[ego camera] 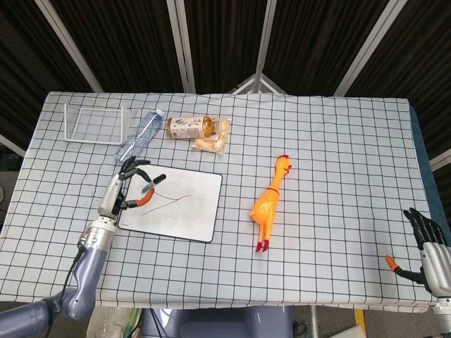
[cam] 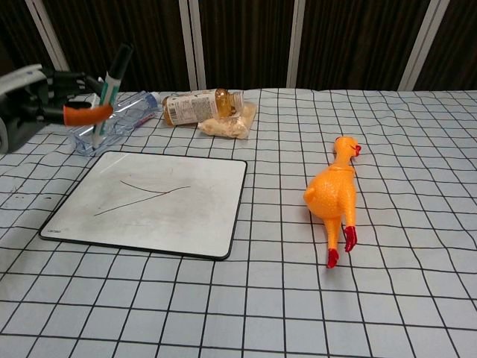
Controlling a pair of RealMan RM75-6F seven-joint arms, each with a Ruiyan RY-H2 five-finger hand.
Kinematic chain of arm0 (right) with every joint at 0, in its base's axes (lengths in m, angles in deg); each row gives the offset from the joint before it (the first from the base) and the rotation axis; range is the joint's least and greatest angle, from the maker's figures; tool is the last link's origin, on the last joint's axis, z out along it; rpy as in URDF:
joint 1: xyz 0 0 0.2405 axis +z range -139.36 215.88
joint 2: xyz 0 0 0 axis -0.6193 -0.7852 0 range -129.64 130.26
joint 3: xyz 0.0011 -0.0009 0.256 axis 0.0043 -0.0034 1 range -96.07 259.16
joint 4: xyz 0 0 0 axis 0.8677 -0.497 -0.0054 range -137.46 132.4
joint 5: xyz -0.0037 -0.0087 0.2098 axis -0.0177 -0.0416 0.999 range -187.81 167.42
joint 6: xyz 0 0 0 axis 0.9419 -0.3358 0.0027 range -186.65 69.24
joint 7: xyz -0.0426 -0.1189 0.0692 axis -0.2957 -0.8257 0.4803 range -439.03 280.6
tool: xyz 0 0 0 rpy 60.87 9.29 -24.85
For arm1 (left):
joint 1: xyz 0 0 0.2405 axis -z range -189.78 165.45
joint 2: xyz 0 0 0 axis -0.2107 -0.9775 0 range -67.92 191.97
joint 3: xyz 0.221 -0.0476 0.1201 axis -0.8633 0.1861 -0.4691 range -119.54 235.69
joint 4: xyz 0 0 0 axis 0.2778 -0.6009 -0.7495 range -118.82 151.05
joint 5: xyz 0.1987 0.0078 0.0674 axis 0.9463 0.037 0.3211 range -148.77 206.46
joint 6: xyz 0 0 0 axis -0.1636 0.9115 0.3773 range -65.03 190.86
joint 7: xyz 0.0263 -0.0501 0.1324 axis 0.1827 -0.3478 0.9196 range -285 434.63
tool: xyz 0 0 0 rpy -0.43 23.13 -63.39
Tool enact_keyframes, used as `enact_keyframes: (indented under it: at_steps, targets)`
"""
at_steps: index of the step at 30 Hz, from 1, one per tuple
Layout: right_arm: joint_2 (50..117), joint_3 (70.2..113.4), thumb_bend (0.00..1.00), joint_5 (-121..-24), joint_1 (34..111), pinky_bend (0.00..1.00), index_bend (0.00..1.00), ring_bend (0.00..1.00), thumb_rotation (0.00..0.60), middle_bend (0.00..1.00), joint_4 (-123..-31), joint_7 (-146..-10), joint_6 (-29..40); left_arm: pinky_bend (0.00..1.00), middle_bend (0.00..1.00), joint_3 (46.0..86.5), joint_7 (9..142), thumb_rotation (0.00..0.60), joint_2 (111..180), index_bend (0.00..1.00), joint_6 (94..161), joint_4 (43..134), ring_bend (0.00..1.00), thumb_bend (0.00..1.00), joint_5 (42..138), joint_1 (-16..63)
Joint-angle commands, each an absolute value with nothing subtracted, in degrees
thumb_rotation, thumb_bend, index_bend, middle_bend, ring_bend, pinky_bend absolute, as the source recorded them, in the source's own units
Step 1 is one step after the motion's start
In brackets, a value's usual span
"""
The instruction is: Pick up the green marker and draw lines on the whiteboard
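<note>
My left hand (ego camera: 125, 186) (cam: 46, 101) is raised above the left edge of the whiteboard (ego camera: 184, 215) (cam: 179, 216) and pinches the green marker (ego camera: 149, 183) (cam: 109, 92). In the chest view the marker stands nearly upright, black cap up. Two thin dark lines (cam: 141, 195) (ego camera: 169, 201) cross the left half of the board. My right hand (ego camera: 430, 246) sits at the table's near right corner with fingers spread and holds nothing; the chest view does not show it.
A yellow rubber chicken (ego camera: 270, 201) (cam: 334, 195) lies right of the board. Behind the board lie a clear plastic bottle (ego camera: 139, 137) (cam: 113, 121), a brown bottle (ego camera: 189, 127) (cam: 195, 106) and a snack bag (ego camera: 213, 141) (cam: 223, 125). A white wire rack (ego camera: 93, 124) (cam: 45, 108) stands far left.
</note>
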State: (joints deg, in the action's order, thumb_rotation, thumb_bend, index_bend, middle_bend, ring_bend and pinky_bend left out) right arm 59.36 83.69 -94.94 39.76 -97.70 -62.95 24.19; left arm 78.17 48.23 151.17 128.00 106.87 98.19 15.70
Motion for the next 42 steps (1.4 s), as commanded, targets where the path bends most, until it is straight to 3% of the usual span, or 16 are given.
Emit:
enact_keyframes:
  at_steps: [1,9,16,25,33,42]
  targets:
    - [59.36,83.71,0.27,-94.87,39.76,0.00,0.00,0.00,0.600,0.00,-97.70,-62.90,24.15,0.04,0.21,79.79,51.74,0.600,148.29,0.72,127.57,108.01,0.02,0.55,98.81,17.25]
    - [59.31,83.80,0.27,-94.43,39.87,0.00,0.00,0.00,0.600,0.00,-97.65,-62.96,23.66,0.04,0.21,74.44,67.73,0.600,144.70,0.71,121.63,100.14,0.01,0.50,101.00,21.07]
    - [59.32,83.70,0.27,-94.36,39.85,0.00,0.00,0.00,0.600,0.00,-97.75,-63.59,23.49,0.03,0.21,69.27,77.92,0.600,146.39,0.69,118.94,92.72,0.01,0.43,100.93,21.75]
    - [59.35,83.67,0.27,-94.43,39.75,0.00,0.00,0.00,0.600,0.00,-97.78,-63.49,23.60,0.02,0.18,67.14,86.37,0.600,148.63,0.67,117.04,87.72,0.01,0.43,95.48,21.13]
    - [59.21,83.75,0.27,-94.09,39.79,0.00,0.00,0.00,0.600,0.00,-97.99,-63.45,23.33,0.00,0.00,66.77,88.67,0.600,148.58,0.45,116.50,86.66,0.00,0.30,93.04,20.68]
    - [59.14,83.60,0.27,-94.14,39.59,0.00,0.00,0.00,0.600,0.00,-98.18,-63.68,23.43,0.00,0.00,66.80,90.23,0.600,145.45,0.30,116.55,90.19,0.00,0.24,90.63,19.85]
